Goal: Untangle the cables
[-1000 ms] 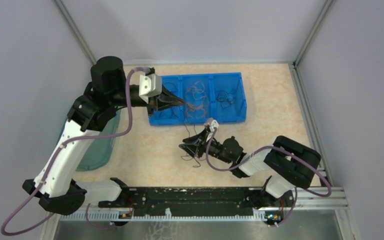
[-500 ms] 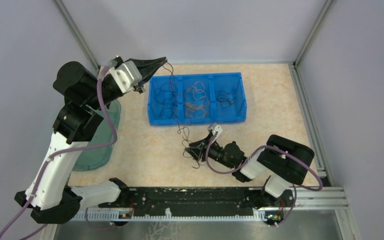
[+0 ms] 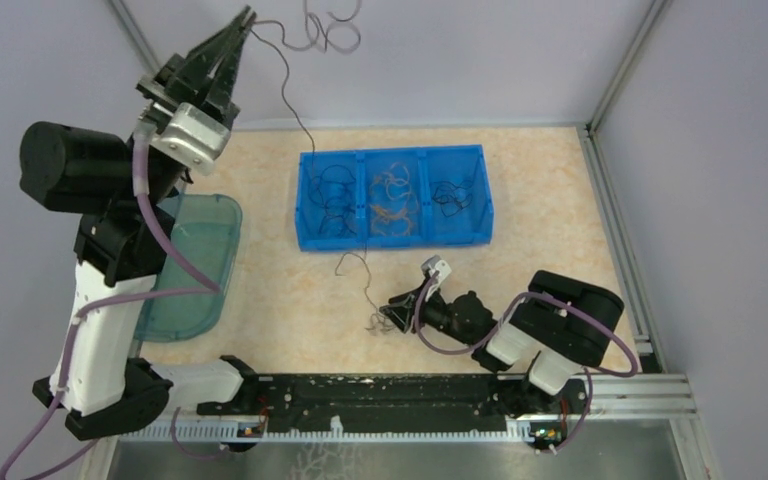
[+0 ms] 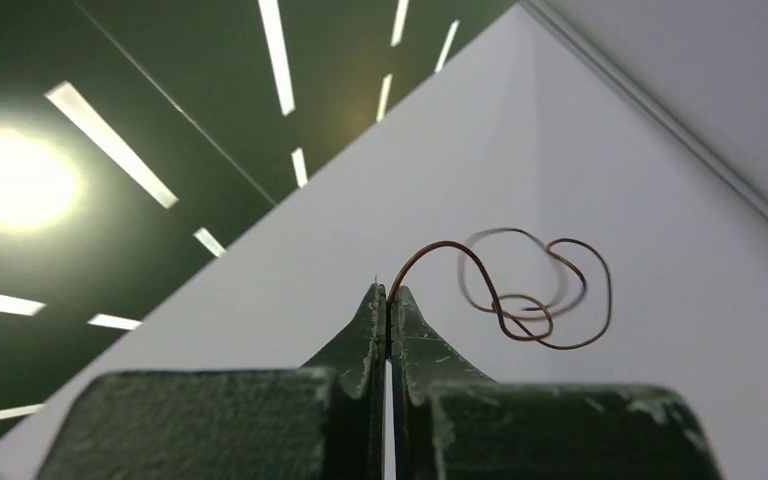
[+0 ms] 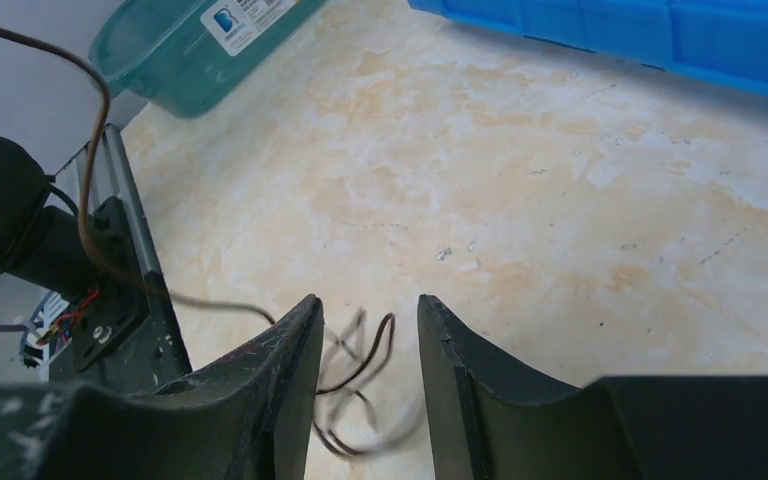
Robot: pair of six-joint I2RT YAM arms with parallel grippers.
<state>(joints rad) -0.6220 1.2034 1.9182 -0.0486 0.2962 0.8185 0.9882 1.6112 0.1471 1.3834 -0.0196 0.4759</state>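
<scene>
The left hand [image 3: 243, 22] was clamped shut on one brown wire [image 4: 440, 244], high over the far left corner of the tabletop [image 3: 280, 290]. The wire's free end curled in loose loops past the fingertips. Its long run sloped steeply down toward the near edge, crossing the blue tray [image 3: 400, 240] to the small tangle of cables [image 3: 378, 322] near the middle of that edge. The right hand [image 3: 392, 313] stood partly open astride the tangle, gripping nothing I could make out. It should probably pin the knot while the left pulls slowly, watching for snags on the tray.
</scene>
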